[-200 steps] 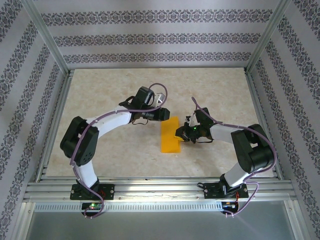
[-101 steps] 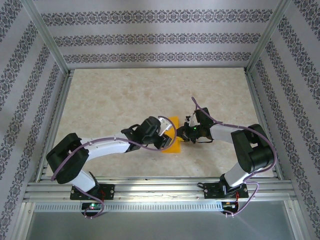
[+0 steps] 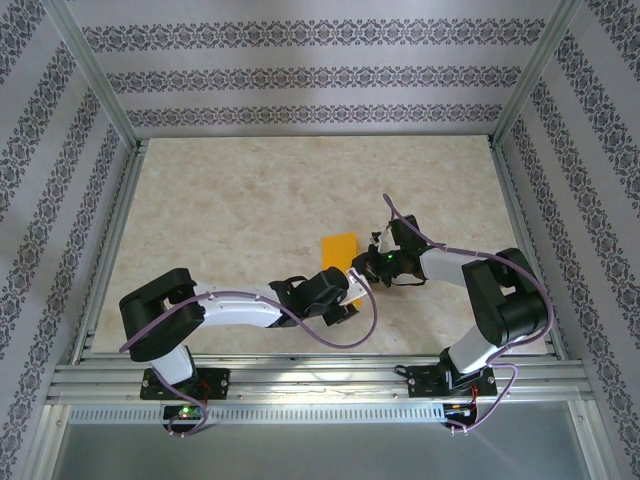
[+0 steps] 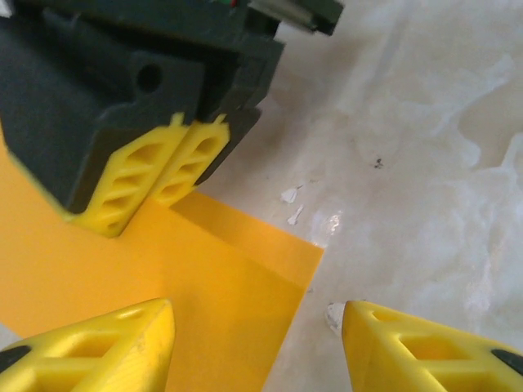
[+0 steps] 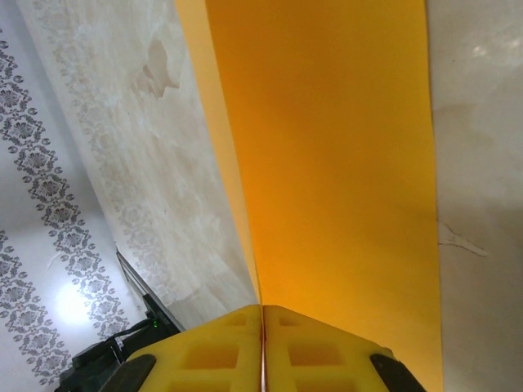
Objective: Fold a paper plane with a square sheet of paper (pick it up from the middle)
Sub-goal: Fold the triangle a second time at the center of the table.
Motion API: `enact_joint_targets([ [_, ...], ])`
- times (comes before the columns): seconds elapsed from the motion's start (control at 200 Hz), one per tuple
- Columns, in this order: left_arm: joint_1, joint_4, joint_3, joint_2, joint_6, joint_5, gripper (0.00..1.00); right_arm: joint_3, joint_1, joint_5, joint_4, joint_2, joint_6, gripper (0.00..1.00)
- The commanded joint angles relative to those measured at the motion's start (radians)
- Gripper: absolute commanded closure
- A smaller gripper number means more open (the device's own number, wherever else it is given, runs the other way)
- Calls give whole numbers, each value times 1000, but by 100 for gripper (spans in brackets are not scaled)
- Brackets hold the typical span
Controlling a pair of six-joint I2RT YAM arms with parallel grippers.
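Top external view, left tool (image 3: pixel 347 298) over the near end of the sheet of paper (image 3: pixel 338 250), jaws apart and empty, sheet lying flat on the surface (image 3: pixel 220 210), right tool (image 3: pixel 362 268) at the sheet's right edge, jaws closed together, tips touching it

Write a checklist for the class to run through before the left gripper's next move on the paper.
1. Right gripper shut, tips pressing the paper: ok.
2. Left gripper open: ok.
3. Paper's edge runs between the left fingers: ok.
4. Paper lying flat on the table: ok.
5. Folded layers' edges flush: not ok, a strip of one layer shows past the other.
6. Height of left fingers above table: cannot tell.
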Motion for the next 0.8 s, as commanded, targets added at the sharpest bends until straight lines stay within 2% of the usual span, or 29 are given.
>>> enact_joint_targets([
  [0.0,-36,-18,36,6,37,-22,41,6,-5,-2,-2,-23,-12,91],
  [0.155,-65,7,19,15,19,-38,38,5,-6,2,-2,-21,-9,91],
  [0.4,-94,28,24,54,45,-170,36,4,-7,5,-2,-21,-7,91],
  [0.54,-94,45,37,77,62,-203,36,2,-6,9,-2,-26,-7,91],
  [0.794,-93,12,83,117,79,-213,43,-3,-6,10,-2,-25,-8,91],
])
